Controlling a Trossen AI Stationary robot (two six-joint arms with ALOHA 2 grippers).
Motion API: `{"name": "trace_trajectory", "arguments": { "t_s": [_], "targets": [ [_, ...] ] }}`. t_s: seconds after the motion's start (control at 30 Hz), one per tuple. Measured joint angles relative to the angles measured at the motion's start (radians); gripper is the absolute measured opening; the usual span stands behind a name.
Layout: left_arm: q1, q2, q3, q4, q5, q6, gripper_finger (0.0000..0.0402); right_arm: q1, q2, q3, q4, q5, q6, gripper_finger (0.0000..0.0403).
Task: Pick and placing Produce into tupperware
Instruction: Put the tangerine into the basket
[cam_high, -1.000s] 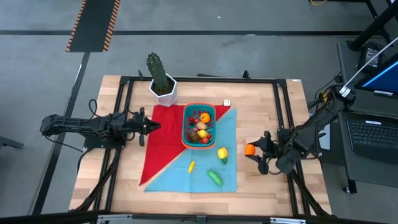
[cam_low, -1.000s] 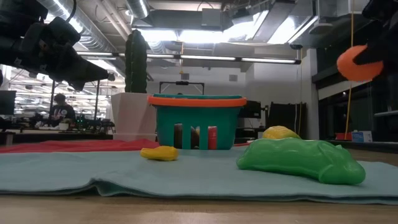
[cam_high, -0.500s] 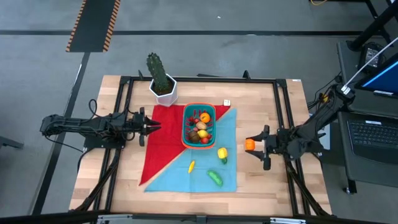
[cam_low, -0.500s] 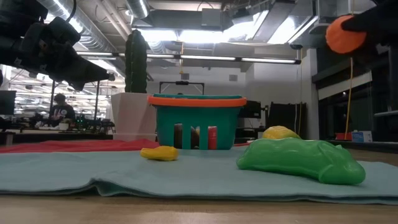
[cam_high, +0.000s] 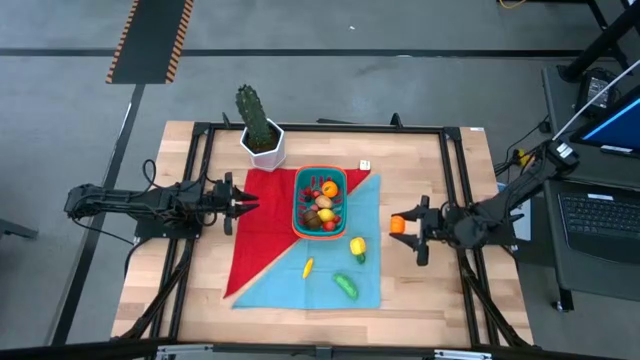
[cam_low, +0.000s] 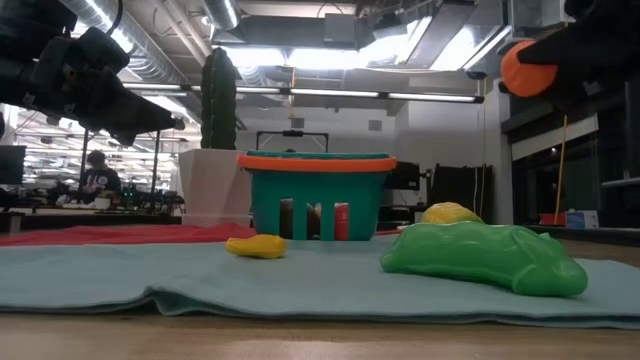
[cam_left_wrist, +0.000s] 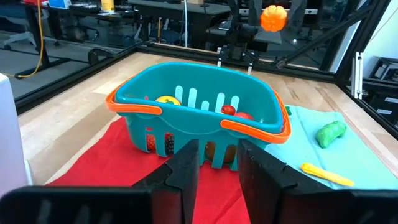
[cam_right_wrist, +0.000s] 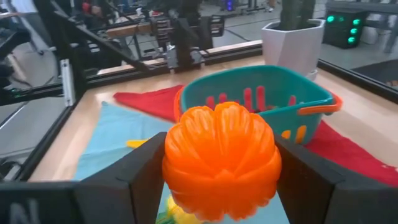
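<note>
The teal tupperware (cam_high: 320, 203) with its orange rim stands on a red and light-blue cloth (cam_high: 262, 235) and has several produce pieces inside. A yellow piece (cam_high: 357, 247), a small yellow piece (cam_high: 308, 267) and a green piece (cam_high: 346, 285) lie on the blue part. My right gripper (cam_high: 398, 225) hangs right of the cloth, shut on an orange ribbed piece (cam_right_wrist: 221, 158). My left gripper (cam_high: 245, 203) waits left of the tupperware, at the cloth's red left edge. Its fingers are a little apart with nothing between them (cam_left_wrist: 217, 168). My right gripper pinches the orange ribbed piece by its two opposite sides (cam_right_wrist: 171, 158) between the two fingers (cam_right_wrist: 134, 180). The fingers come nearly level from the table's right side. The piece (cam_low: 525, 68) is lifted clear, well above the bare wood beside the cloth.
A tall green cactus in a white pot (cam_high: 260, 125) stands at the far edge, just left of the tupperware. A black frame rail (cam_high: 455, 180) runs round the table top. Bare wood (cam_high: 420, 290) lies right of the cloth.
My right gripper has carried the orange piece a little up and toward the far edge, and has tipped from slanting down to nearly level, its grip unchanged. My left gripper's fingers have parted a little; that arm has kept still.
</note>
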Motion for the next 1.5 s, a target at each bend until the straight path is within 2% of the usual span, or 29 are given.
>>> {"name": "trace_trajectory", "arguments": {
  "t_s": [0.23,0.43,0.87,1.07,1.27,1.5],
  "targets": [
    [0.000,0.000,0.000,0.000,0.000,0.000,0.0106,-0.085,0.013,0.000,0.001,-0.001,0.000,0.0248],
    [0.000,0.000,0.000,0.000,0.000,0.000,0.0108,-0.138,0.034,0.000,0.001,-0.060,-0.005,0.0248],
    [0.000,0.000,0.000,0.000,0.000,0.000,0.0082,-0.247,0.073,0.059,0.024,-0.152,-0.115,0.0248],
    [0.000,0.000,0.000,0.000,0.000,0.000,0.0071,-0.337,0.152,0.115,0.023,-0.253,-0.141,0.0248],
    [0.000,0.000,0.000,0.000,0.000,0.000,0.0061,-0.443,0.255,0.185,0.022,-0.409,-0.191,0.0248],
    [0.000,0.000,0.000,0.000,0.000,0.000,0.0048,-0.537,0.342,0.253,0.055,-0.525,-0.240,0.0248]
  ]
}}
